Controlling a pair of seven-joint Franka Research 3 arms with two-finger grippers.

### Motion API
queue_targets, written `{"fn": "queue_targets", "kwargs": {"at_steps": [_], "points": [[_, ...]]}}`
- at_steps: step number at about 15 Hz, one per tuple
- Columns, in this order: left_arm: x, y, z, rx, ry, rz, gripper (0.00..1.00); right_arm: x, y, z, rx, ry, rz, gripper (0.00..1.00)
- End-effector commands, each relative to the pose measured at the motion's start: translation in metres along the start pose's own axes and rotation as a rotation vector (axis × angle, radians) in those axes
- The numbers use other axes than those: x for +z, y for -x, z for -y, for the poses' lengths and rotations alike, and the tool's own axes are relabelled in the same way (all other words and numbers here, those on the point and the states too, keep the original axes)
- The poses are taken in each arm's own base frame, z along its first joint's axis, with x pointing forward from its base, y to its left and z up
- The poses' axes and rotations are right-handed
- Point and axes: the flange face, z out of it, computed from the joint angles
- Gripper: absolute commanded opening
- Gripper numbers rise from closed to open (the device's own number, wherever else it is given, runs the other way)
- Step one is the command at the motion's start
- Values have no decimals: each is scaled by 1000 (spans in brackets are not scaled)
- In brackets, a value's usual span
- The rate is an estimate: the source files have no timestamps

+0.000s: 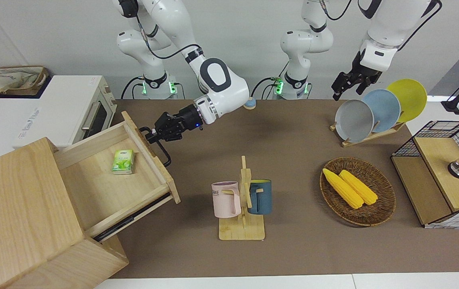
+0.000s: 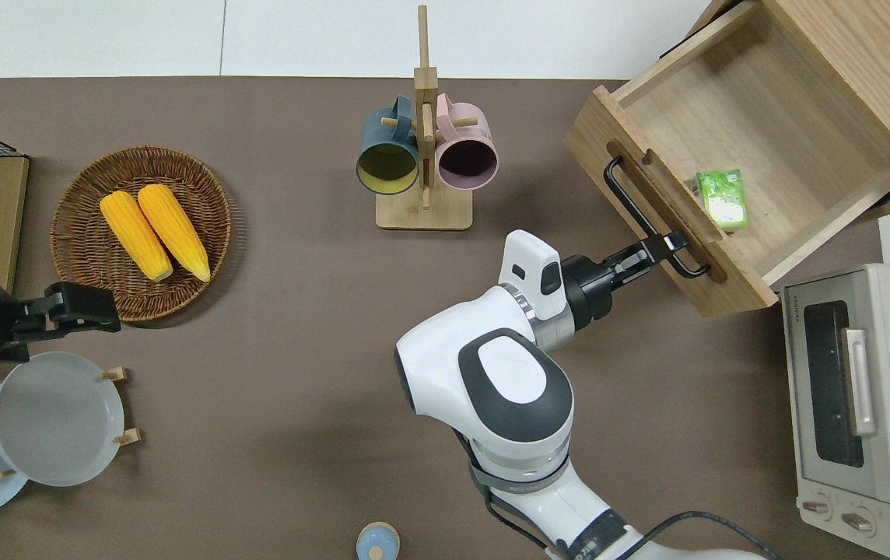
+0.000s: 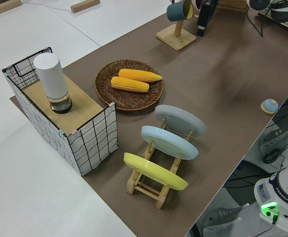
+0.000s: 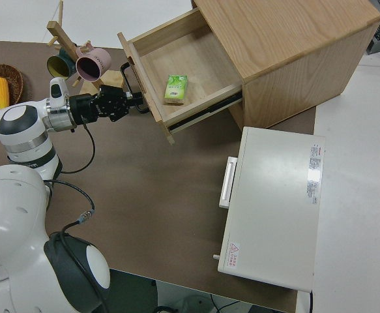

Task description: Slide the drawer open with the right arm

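Note:
The light-wood drawer (image 1: 105,188) (image 2: 779,109) (image 4: 196,62) stands pulled far out of the pale wooden cabinet (image 1: 17,208) (image 4: 287,45). Its black bar handle (image 1: 164,154) (image 2: 632,202) (image 4: 126,73) runs along the drawer's front. My right gripper (image 1: 151,135) (image 2: 667,245) (image 4: 136,103) is shut on the end of the handle that is nearer to the robots. Its blue light shows at the wrist. A small green packet (image 1: 123,161) (image 2: 720,198) (image 4: 175,89) lies inside the drawer. My left arm is parked, with its gripper (image 1: 344,86) (image 2: 83,307) in view.
A white toaster oven (image 1: 69,108) (image 2: 857,412) stands beside the cabinet, nearer to the robots. A mug rack (image 1: 242,200) (image 2: 423,155) stands mid-table. Toward the left arm's end are a corn basket (image 1: 386,200), a plate rack (image 1: 374,110) and a wire-mesh cabinet (image 1: 438,172).

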Motion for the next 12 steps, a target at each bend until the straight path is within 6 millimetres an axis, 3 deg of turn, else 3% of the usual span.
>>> {"fn": "queue_targets", "kwargs": {"at_steps": [1, 6, 11, 12], "points": [[-5, 4, 3, 6, -1, 5, 993, -23, 12, -4, -29, -31, 40, 0], [-5, 4, 3, 6, -1, 5, 993, -48, 11, -19, 1, -52, 42, 0], [-5, 4, 3, 6, -1, 5, 993, -55, 14, -18, 0, -54, 47, 0], [-5, 4, 3, 6, -1, 5, 993, -56, 14, -17, 2, -62, 48, 56]]}}
